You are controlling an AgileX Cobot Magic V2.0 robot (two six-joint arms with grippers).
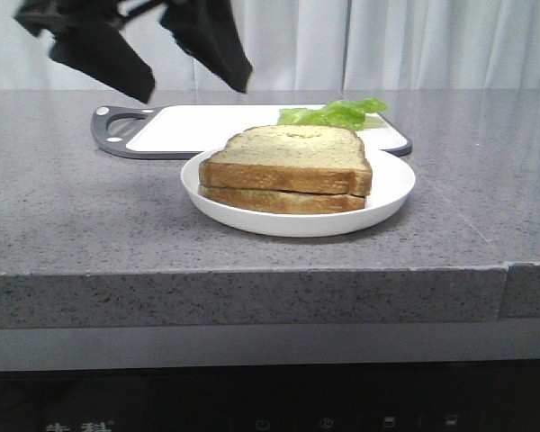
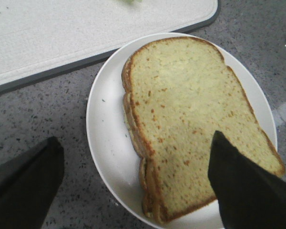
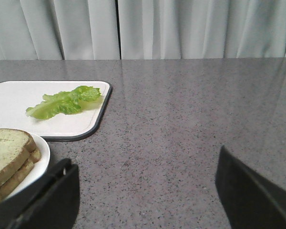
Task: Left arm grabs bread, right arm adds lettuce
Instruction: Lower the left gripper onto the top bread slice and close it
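Note:
Two toasted bread slices lie stacked on a white plate (image 1: 391, 184) in the middle of the counter. The top bread (image 1: 288, 153) has a faint green blotch near its far edge; the like slice (image 1: 279, 200) lies under it. The lettuce (image 1: 337, 112) lies on the white cutting board (image 1: 207, 126) behind the plate. My left gripper (image 1: 194, 86) hangs open high above the board's left part. In the left wrist view, the left gripper (image 2: 136, 138) is open and empty above the bread (image 2: 181, 109). My right gripper (image 3: 145, 160) is open and empty over bare counter, right of the plate (image 3: 40, 162) and the lettuce (image 3: 64, 102).
The cutting board has a dark rim and a handle (image 1: 112, 130) at its left end. The grey speckled counter has a front edge (image 1: 252, 270) close below the plate. White curtains (image 1: 414, 40) hang behind. The right arm does not show in the front view.

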